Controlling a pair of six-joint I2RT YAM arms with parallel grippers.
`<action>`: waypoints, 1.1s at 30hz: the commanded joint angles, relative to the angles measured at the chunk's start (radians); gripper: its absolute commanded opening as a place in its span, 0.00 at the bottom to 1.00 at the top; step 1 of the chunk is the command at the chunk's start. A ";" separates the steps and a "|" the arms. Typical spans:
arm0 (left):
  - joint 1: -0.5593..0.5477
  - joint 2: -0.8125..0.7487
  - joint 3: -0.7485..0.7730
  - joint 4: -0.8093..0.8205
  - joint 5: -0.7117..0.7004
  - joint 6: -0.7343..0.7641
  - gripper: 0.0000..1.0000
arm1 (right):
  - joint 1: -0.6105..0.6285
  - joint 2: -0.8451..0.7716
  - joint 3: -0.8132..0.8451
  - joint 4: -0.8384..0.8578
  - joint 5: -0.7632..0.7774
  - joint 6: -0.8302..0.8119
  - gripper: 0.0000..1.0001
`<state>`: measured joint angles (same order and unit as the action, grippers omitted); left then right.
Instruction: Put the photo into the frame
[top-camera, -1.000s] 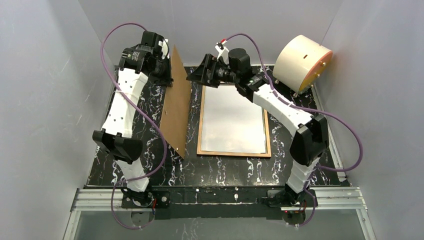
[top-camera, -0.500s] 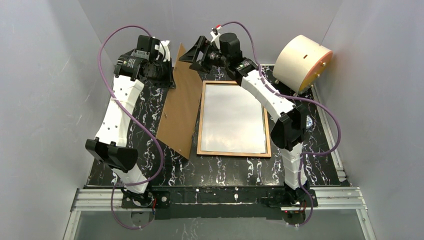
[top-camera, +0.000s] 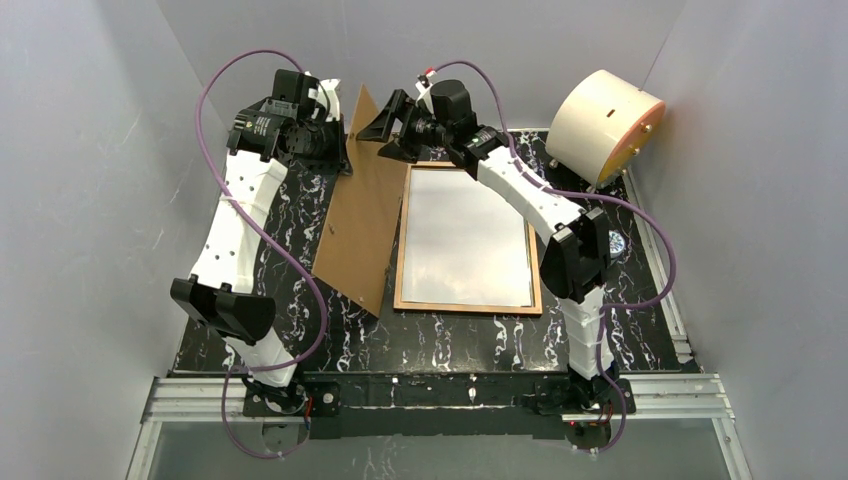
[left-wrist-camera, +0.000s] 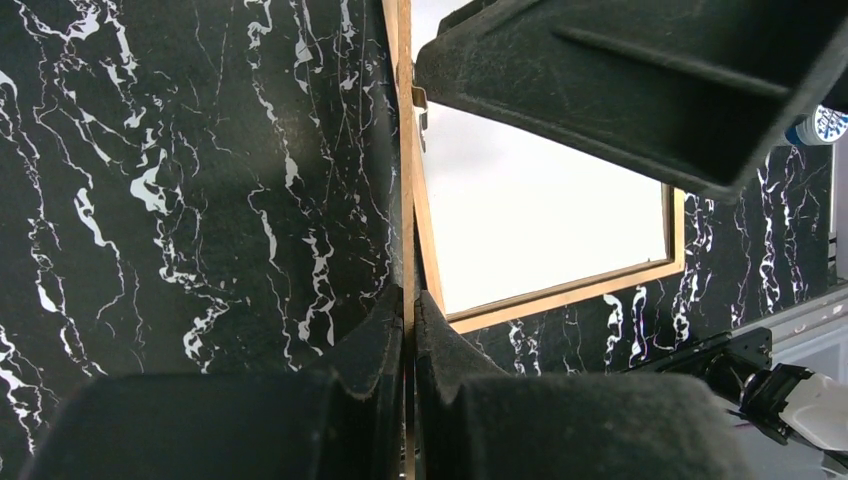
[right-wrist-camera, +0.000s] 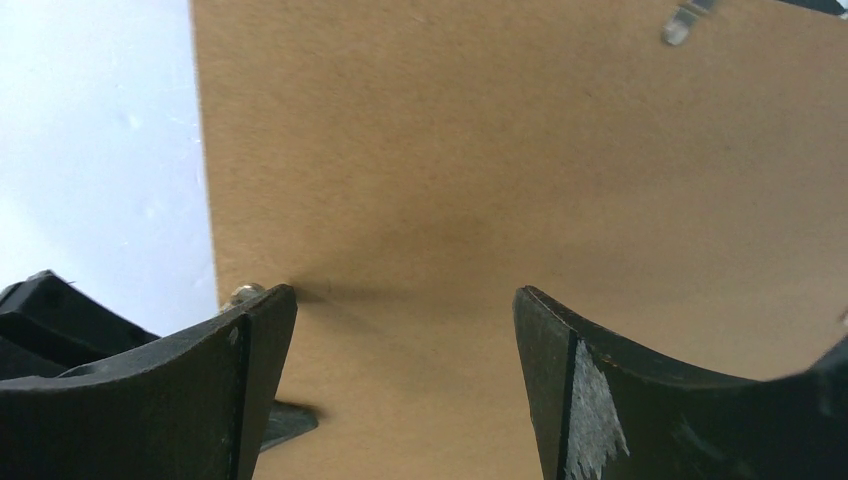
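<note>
The photo (top-camera: 465, 240) shows only a white face inside the frame (top-camera: 468, 303); its print is hidden. Part of the frame's far rim lies behind the right arm (top-camera: 520, 195) in the top view. In the left wrist view the right hand (top-camera: 388, 137) covers the frame's far end.

Left of the frame, the fingertips of the left hand (left-wrist-camera: 410, 305) cannot be made out from above. Whether the low edge of the tilted backing board (top-camera: 360, 225) touches the frame's left rim cannot be told. In the right wrist view the board runs off the top, right and bottom edges, with a blurred metal clip (right-wrist-camera: 680, 25) near the top.

Right of the frame, a small blue-and-white round thing (top-camera: 614, 243) sits half behind the arm, too small to tell.
</note>
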<state>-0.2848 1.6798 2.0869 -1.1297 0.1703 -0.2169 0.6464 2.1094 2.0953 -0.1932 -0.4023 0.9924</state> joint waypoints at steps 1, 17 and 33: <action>0.000 -0.037 0.025 0.031 0.043 0.004 0.00 | 0.002 -0.038 -0.032 0.008 0.001 0.003 0.88; 0.001 -0.041 -0.004 0.041 0.029 0.001 0.00 | 0.003 -0.129 -0.171 0.008 0.001 0.003 0.88; -0.001 -0.031 -0.019 0.042 0.022 0.000 0.00 | 0.005 -0.132 -0.049 0.008 0.001 0.003 0.88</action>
<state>-0.2836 1.6798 2.0670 -1.1141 0.1726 -0.2180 0.6456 2.0083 1.9591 -0.2146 -0.3992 0.9928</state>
